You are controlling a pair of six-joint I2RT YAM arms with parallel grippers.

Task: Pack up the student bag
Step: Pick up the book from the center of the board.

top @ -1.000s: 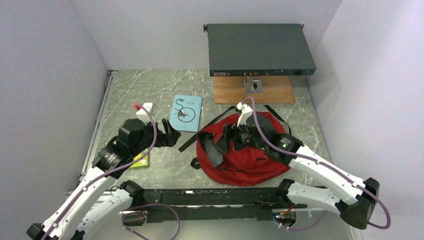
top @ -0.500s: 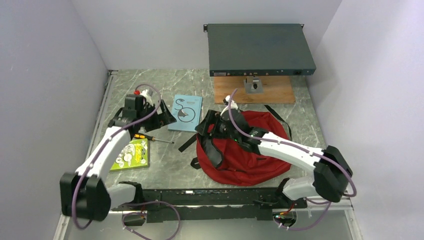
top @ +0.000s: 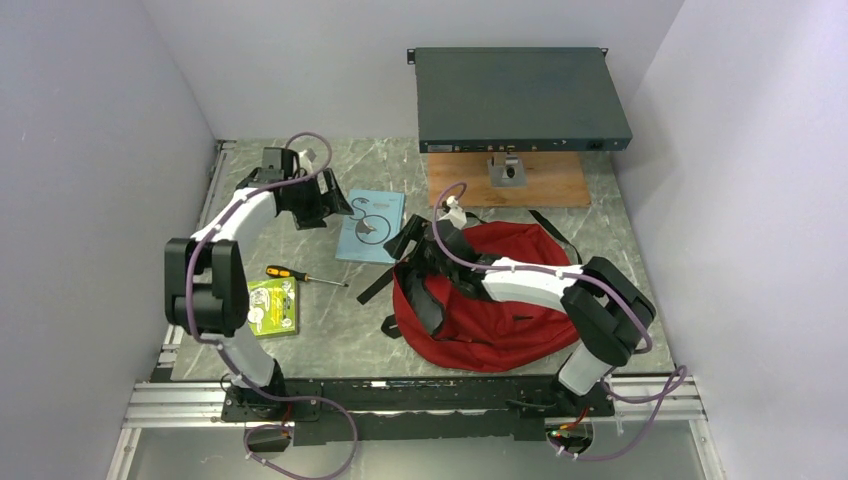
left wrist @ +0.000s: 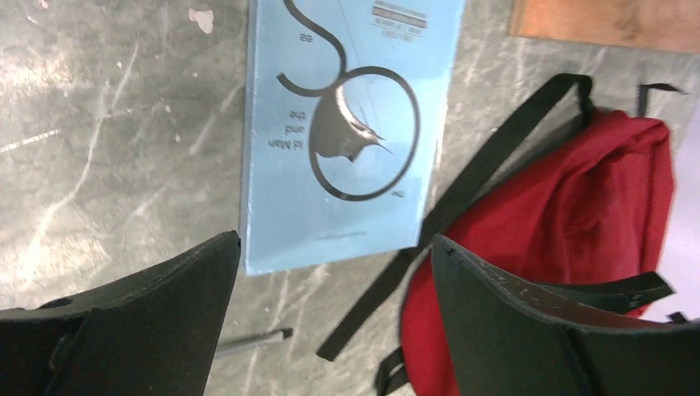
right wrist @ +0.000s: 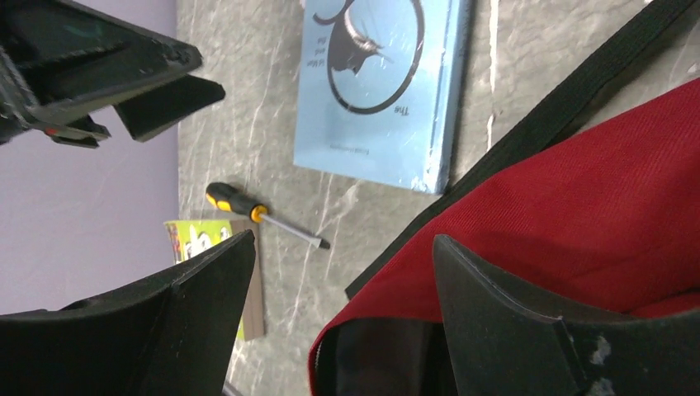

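The student bag [top: 505,310] is a dark red backpack lying flat at centre right, black straps [top: 375,285] trailing off its left side. Its dark opening [right wrist: 396,355] faces left. My right gripper [top: 412,245] hovers open over that left rim, with the red fabric edge [right wrist: 594,214] showing below and between its fingers. A light blue book [top: 371,225] lies just left of the bag. My left gripper [top: 333,205] stands open at the book's far left corner, holding nothing; its wrist view shows the book [left wrist: 347,124], a strap [left wrist: 462,206] and the bag [left wrist: 578,206].
An orange-handled screwdriver [top: 300,276] and a green book [top: 272,308] lie at the near left. At the back, a wooden board [top: 505,180] sits under a dark rack unit [top: 520,100]. Grey walls close in left, right and behind.
My left arm has swung away from the near left, off the green book, to the blue book's left side. My right gripper has slid left across the bag to its opening edge.
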